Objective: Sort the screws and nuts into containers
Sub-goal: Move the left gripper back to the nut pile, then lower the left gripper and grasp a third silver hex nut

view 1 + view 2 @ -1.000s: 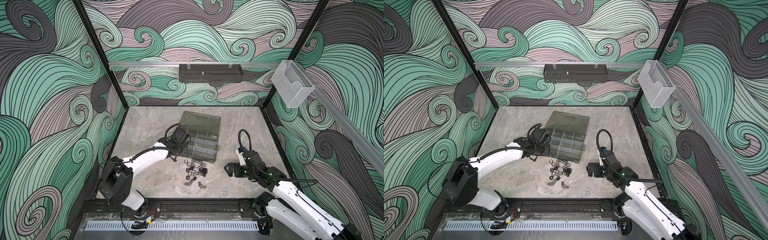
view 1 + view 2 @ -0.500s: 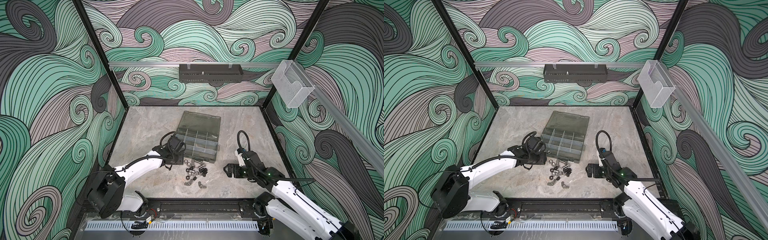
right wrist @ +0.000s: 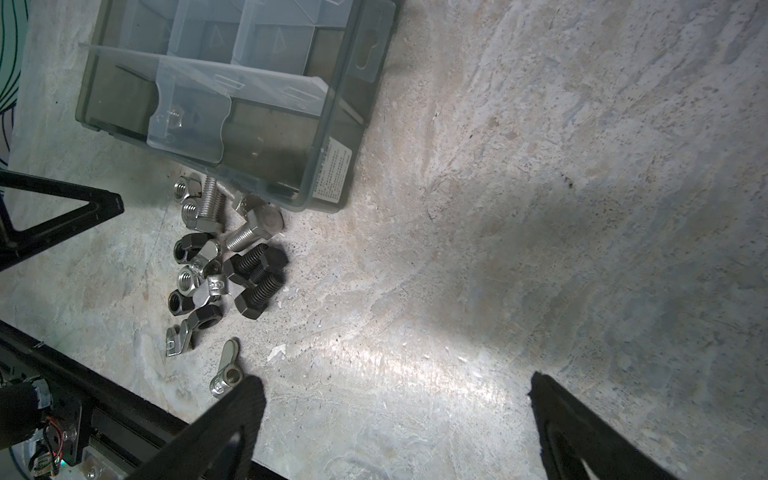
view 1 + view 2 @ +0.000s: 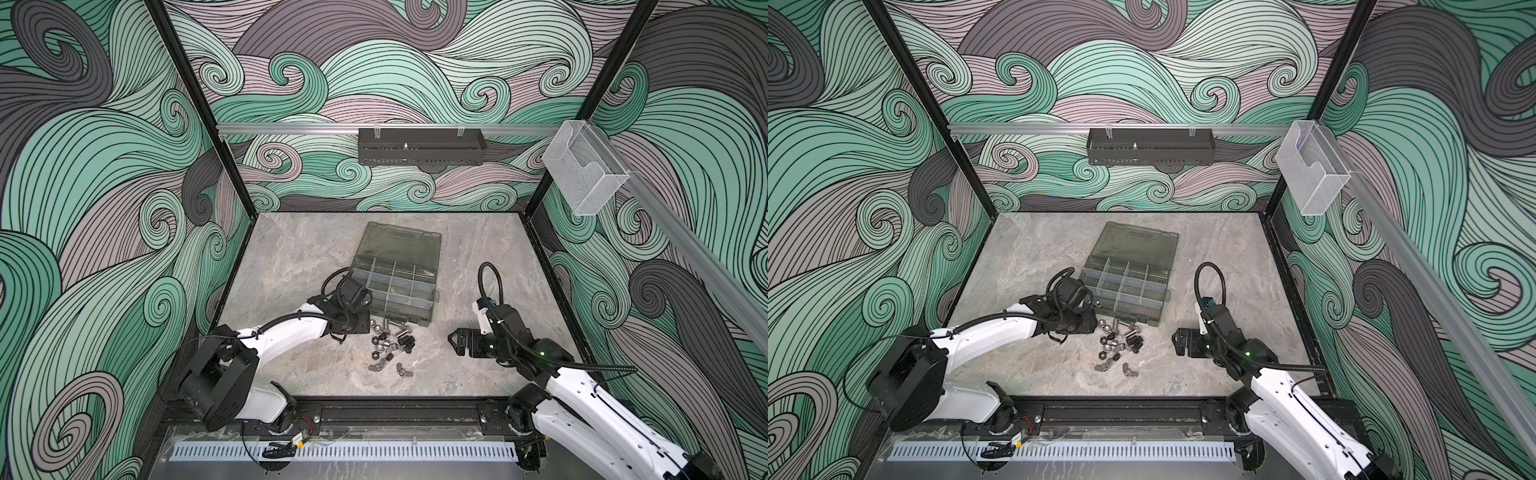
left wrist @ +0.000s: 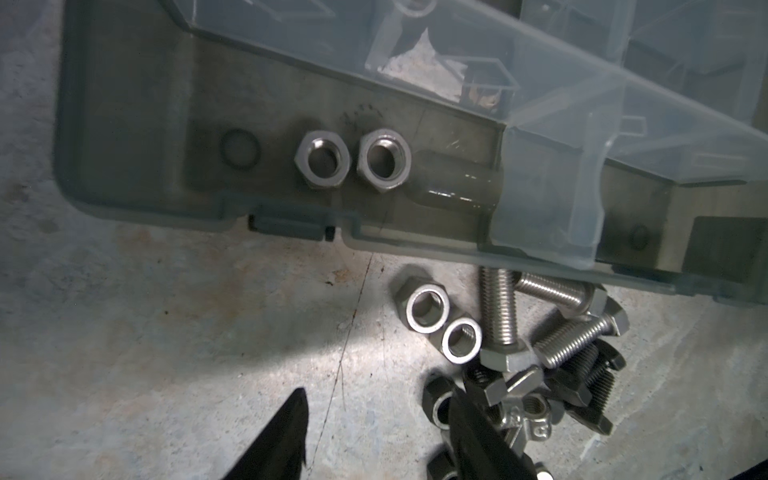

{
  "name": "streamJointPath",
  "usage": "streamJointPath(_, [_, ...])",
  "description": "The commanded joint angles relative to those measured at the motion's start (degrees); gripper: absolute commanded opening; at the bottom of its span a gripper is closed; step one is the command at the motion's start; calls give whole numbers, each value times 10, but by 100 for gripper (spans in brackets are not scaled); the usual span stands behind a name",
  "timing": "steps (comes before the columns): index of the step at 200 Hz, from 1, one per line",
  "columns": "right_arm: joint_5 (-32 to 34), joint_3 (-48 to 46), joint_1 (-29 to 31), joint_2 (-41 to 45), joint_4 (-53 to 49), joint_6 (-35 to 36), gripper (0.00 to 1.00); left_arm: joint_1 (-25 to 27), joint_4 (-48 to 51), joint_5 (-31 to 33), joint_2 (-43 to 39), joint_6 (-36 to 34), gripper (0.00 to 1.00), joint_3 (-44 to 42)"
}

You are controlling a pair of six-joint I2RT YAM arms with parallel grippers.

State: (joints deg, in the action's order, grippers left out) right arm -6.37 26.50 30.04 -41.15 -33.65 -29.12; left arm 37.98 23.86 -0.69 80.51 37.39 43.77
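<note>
The grey translucent organiser case lies open mid-table, its containers [image 4: 392, 286] split by thin dividers. Two silver hex nuts [image 5: 320, 160] sit side by side in the near-left cell [image 5: 145, 124]. In front of the case lies a pile of loose screws [image 5: 498, 311] and nuts [image 5: 424, 309], seen in both top views [image 4: 392, 340] [image 4: 1121, 340]. My left gripper [image 5: 380, 388] hangs open just left of the pile [image 4: 359, 324], one finger over its edge and bare table between its fingers. My right gripper [image 3: 392, 380] stands wide open and empty right of the pile [image 4: 457, 340]. A silver winged nut [image 3: 226, 374] lies beside one of its fingers.
The case's lid [image 4: 399, 245] lies flat behind the cells. A black perforated tray [image 4: 419, 145] hangs on the back wall rail. A white mesh box [image 4: 582, 174] is fixed high on the right. A black frame rail [image 4: 395, 411] runs along the table's front edge.
My left gripper has drawn back from the case's near-left corner toward the table's front, beside the pile, and its jaws have widened. The right arm has not moved.
</note>
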Motion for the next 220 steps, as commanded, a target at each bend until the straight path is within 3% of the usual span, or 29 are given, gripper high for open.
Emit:
streamJointPath(1, [9, -5, 3, 0, -3, -3, 99, 8, -17, -13, 30, 14, 58, 23])
streamJointPath(120, [-3, -10, 3, 4, 4, 15, 99, 16, 2, 20, 129, 30, 57, 92])
streamJointPath(187, [-9, -9, 4, -13, 15, 28, 99, 23, 10, 32, 165, 37, 51, 108])
streamJointPath(220, [-4, -15, 3, 1, 18, 25, 99, 26, 19, 45, 169, 36, 42, 103])
